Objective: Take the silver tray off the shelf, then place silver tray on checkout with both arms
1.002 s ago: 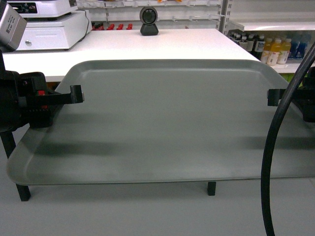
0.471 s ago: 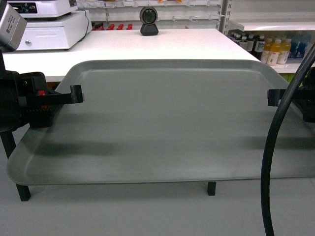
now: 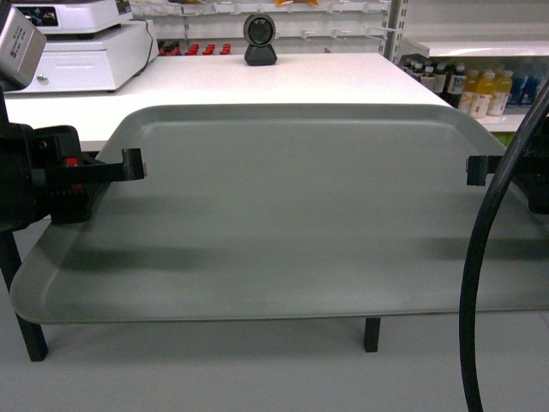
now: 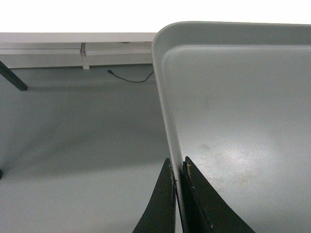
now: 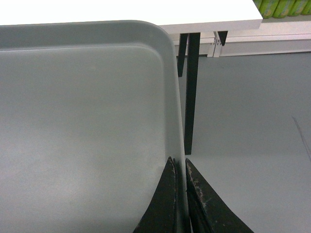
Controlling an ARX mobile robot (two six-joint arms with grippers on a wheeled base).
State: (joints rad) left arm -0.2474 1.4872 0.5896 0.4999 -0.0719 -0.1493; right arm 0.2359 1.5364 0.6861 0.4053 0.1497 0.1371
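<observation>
Nearest us, filling the lower and middle head frame, we hold the large flat matte grey-green tray (image 3: 292,215) level in the air, our black left gripper (image 4: 178,180) clamped together on its left rim and our black right gripper (image 5: 179,180) clamped together on its right rim. Beyond the tray's far edge, across the upper frame, lies the plain white checkout tabletop (image 3: 257,81). A small round black-and-silver scanner (image 3: 260,37) stands at its far edge, top centre.
</observation>
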